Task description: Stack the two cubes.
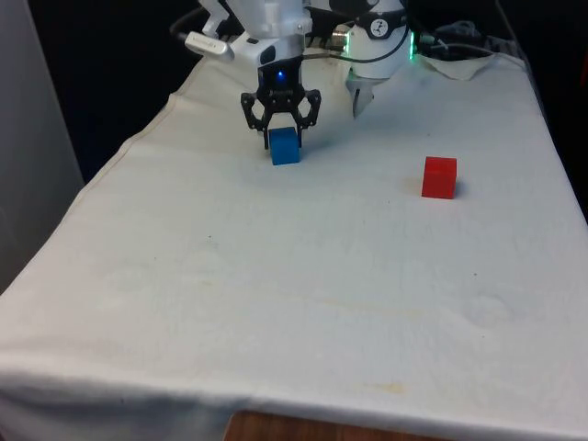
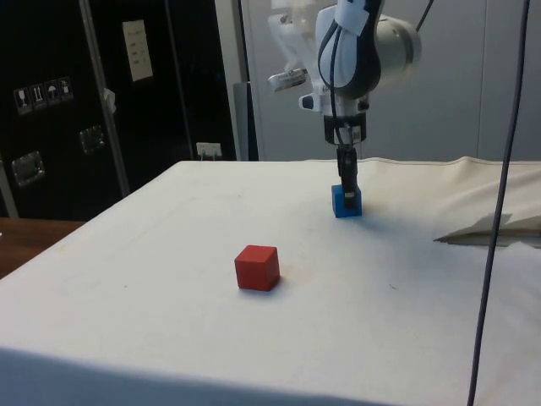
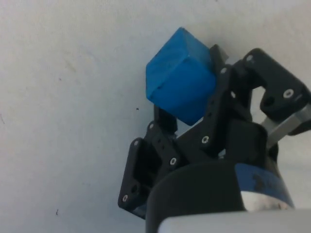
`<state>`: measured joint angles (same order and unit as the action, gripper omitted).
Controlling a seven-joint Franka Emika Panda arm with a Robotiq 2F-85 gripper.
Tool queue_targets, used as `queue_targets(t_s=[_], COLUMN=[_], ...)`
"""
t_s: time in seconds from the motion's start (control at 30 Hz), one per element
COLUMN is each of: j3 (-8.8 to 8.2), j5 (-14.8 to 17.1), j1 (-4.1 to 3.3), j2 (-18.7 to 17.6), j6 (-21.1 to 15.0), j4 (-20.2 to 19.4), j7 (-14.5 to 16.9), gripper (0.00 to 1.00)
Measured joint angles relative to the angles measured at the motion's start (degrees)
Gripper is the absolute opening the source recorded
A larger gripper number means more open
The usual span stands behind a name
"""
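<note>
A blue cube (image 1: pixel 285 149) rests on the white cloth at the far end of the table, towards the front view's left. My gripper (image 1: pixel 284 138) stands straight over it, its fingers down on either side of the cube's upper half. In the wrist view the blue cube (image 3: pixel 180 77) sits between the black fingers (image 3: pixel 219 92), which are still closing on its sides, so the gripper (image 3: pixel 187 104) is not yet shut on it. From the side, the gripper (image 2: pixel 347 188) meets the top of the blue cube (image 2: pixel 347 204). A red cube (image 1: pixel 439 177) lies apart, towards the front view's right and nearer the camera (image 2: pixel 257 267).
A crumpled fold of cloth (image 1: pixel 464 66) lies at the far right of the table near the robot's base. A black cable (image 2: pixel 499 203) hangs down at the side view's right. Open cloth (image 1: pixel 294 294) stretches across the near half of the table.
</note>
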<state>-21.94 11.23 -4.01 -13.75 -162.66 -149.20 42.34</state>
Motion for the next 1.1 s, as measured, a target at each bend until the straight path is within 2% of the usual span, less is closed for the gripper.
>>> queue_targets(t_s=[0.03, 0.07, 0.57, 0.8, 1.1], j3=[0.06, 0.06, 0.0, -0.34, -0.4], j5=[0.0, 0.0, 0.0, -0.06, -0.06], j1=[0.0, -0.06, 0.0, 0.0, -0.06], j2=[0.0, 0.06, 0.4, 3.78, 6.25], j6=[0.0, 0.0, 0.17, 2.98, 5.56], j4=[0.0, 0.0, 0.29, 0.63, 1.38], j7=[0.0, 0.0, -0.23, -0.69, -0.74], gripper=[0.01, 0.0, 0.01, 0.01, 0.01])
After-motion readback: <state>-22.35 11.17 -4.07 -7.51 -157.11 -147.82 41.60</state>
